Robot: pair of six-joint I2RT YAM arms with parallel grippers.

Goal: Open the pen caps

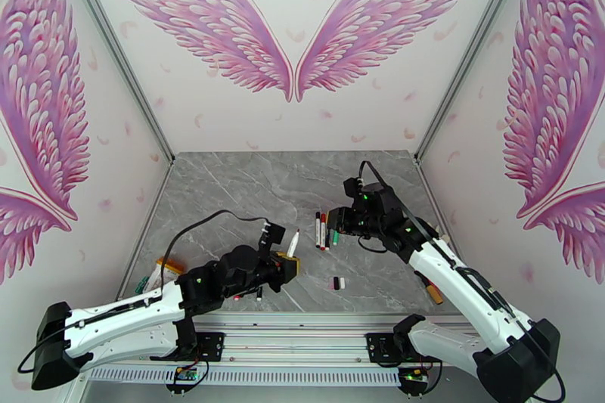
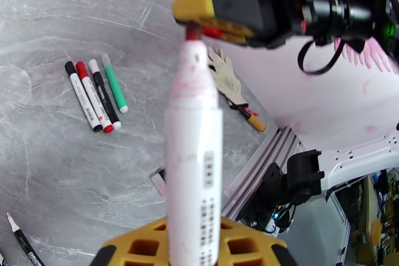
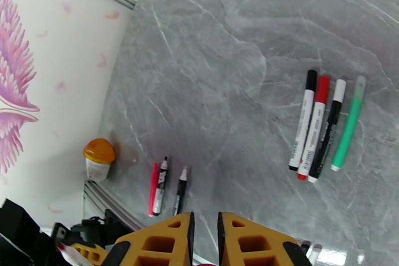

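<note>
Separation looks done: left gripper (image 1: 291,265) keeps its jaws clenched on the white pen (image 2: 193,162) above the desk (image 1: 249,193) near its front edge. The right gripper (image 3: 205,234) has its jaws pinching what seems the red cap (image 2: 222,33) (barely visible). Pull straight along the barrel, clear of the tip.

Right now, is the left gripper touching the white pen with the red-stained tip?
Touching. The left wrist view shows the white pen rising from the left gripper, its lower end clamped between the yellow fingers.
</note>
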